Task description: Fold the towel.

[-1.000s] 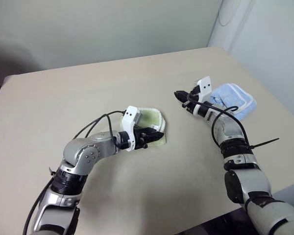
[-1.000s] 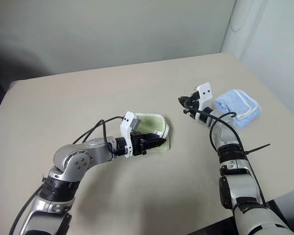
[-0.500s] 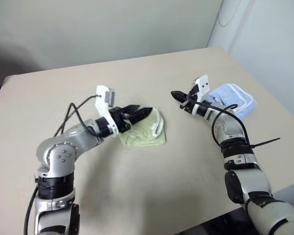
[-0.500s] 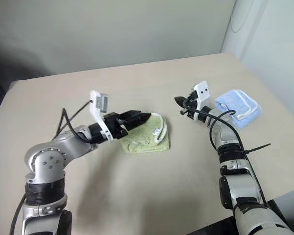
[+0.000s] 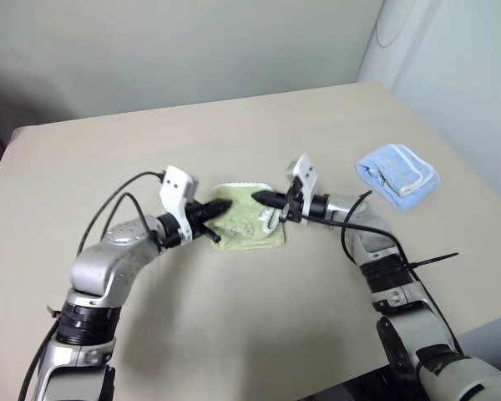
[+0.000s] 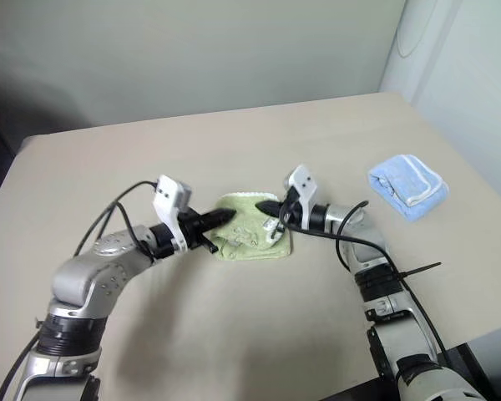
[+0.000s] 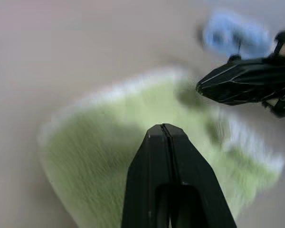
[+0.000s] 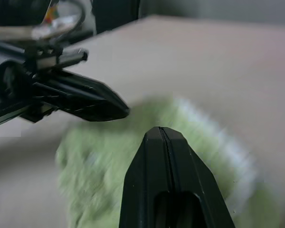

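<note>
We see the towel lying near the middle of the tabletop, already bunched into a small, roughly square pad with white edging along its far side and its right side; the blue towel sits well apart, toward the right edge. Our left claw hovers over the towel's left part, its jaws pressed together and holding nothing; our right claw comes in from the right over the towel's right part, likewise closed and empty; the two tips face each other, near but apart.

We judge the towel soft, light and limp; terry cloth will sag and crumple rather than hold a crease, and it should grip well between the jaws without slipping; nothing here is fragile. The stitched edging looks like the firmest part, so we would take hold at the corners along the white border, one claw to each, pinching all layers together so the fold does not spill open.

As it lies, the pad has no strong long axis; it is slightly wider across than deep, running left to right between our claws, with the loose, rumpled edge toward the right.
</note>
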Controlling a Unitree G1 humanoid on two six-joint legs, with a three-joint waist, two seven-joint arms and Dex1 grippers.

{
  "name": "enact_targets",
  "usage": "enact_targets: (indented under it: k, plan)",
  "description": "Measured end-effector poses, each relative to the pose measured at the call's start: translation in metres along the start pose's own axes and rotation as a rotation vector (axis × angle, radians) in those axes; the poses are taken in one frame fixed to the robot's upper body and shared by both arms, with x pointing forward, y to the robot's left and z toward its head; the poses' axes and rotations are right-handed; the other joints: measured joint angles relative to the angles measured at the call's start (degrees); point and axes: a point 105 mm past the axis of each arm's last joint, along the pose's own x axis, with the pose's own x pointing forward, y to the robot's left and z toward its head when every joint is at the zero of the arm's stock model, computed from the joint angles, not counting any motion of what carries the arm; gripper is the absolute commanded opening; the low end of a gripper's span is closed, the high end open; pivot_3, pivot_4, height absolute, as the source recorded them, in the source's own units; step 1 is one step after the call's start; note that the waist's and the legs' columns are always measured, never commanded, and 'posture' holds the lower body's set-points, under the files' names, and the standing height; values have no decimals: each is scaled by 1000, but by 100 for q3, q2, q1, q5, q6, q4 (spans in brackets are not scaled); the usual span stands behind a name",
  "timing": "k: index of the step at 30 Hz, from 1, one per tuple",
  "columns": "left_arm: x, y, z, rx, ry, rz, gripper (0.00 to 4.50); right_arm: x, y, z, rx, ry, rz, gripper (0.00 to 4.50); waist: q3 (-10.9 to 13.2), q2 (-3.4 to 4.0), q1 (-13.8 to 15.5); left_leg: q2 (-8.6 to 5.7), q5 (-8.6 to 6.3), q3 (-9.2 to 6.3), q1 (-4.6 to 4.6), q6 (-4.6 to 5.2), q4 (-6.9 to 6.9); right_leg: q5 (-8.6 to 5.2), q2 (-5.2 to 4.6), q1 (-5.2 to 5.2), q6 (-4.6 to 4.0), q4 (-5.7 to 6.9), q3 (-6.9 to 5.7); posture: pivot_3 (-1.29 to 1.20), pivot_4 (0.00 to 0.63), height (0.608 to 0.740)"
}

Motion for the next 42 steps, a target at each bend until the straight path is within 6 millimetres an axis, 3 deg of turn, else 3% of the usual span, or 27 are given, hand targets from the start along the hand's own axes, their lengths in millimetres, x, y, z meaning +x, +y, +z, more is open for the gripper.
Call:
enact_targets:
  k: [3,7,10,14,17,20,23,27,32,37,42]
  plan:
    - [4,2,-18,38,54,4,21,2,-1,-25,26,60,-21,0,-1,-1,3,0,-1,-2,-1,2,6,2,0,2,2,3,-2,0,150,740]
    - [6,2,-21,86,55,10,21,2,-3,-27,0,62,-36,0,-8,-1,3,0,-8,-2,20,13,9,3,-1,29,4,-1,-1,0,150,740]
    - [5,1,-20,17,-1,12,21,-1,-3,-25,-3,44,-36,0,-8,-1,3,-1,-10,-1,15,16,15,6,-2,32,8,-5,-2,0,150,740]
    - [-11,9,8,-215,-205,38,21,-14,-2,1,39,-67,-17,0,-3,-9,6,-1,-7,4,4,13,16,7,-1,25,11,-6,-1,0,150,740]
    - [-48,35,45,-323,-388,120,21,-32,-4,29,18,-149,-14,0,-3,-9,3,0,-3,5,12,5,15,7,2,30,11,-6,-1,0,150,740]
    - [-70,47,51,-366,-409,164,598,-41,-8,39,11,-176,-27,0,-3,-9,1,0,-3,5,20,5,16,6,1,36,13,-8,0,0,150,740]
    - [-74,48,29,-425,-299,154,1565,-41,-9,43,3,-180,-28,0,-3,-9,-5,-1,-3,5,17,5,15,6,1,27,13,-7,1,0,150,740]
    - [-71,50,11,-512,-216,129,2913,-39,-12,48,-9,-188,-35,0,-3,-10,29,-1,-3,2,16,5,16,6,0,25,12,-5,-1,0,150,740]
    - [-51,37,-6,-565,-97,36,4474,-36,-14,47,4,-196,-43,0,-3,-10,62,-4,-3,2,11,6,18,7,-2,22,13,-6,-1,0,150,740]
    - [-33,29,-15,-576,-15,-20,4474,-35,-14,46,6,-200,-53,0,-3,-10,57,-4,-3,1,11,5,15,7,-1,21,13,-5,0,0,150,740]
    - [-17,28,-12,-569,6,-49,4474,-36,-16,42,17,-196,-72,0,-3,-10,97,-4,-3,0,12,6,18,10,-3,25,19,-4,-1,0,150,740]
